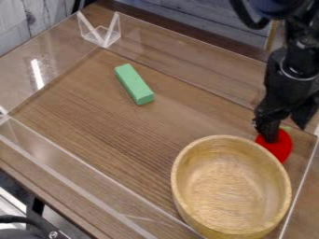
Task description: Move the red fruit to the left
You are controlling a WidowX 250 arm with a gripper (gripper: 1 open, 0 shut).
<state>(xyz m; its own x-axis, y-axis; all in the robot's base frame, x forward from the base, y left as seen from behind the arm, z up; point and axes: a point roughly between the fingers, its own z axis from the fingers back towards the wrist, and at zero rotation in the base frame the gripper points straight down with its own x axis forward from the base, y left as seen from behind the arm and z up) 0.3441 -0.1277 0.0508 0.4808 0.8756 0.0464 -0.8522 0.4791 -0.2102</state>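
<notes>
While its black claw (pixel 282 123) hangs pointed steeply down at the right edge of the wood-grain tabletop (pixel 112 140), we see the jaws spread wide with nothing gripped between them. Directly beneath, the small glossy red toy fruit (pixel 279 145) rests on the table, its upper part covered by the dark fingers; we cannot tell whether they touch it. Just beside the fruit, toward the near right corner, sits the round pale wooden bowl (pixel 187 191), and its hollow holds nothing. Well apart, up toward the left, a green rectangular block (pixel 134 83) lies flat on the wood. Clear plastic walls (pixel 44 149) fence the table's edges, and a folded clear plastic piece (pixel 100 32) stands at the far corner. We lose the robot arm (pixel 297 56) at the top of the frame, where its upper links are cut off, and the fruit's leafy top is mostly hidden behind the claw.
</notes>
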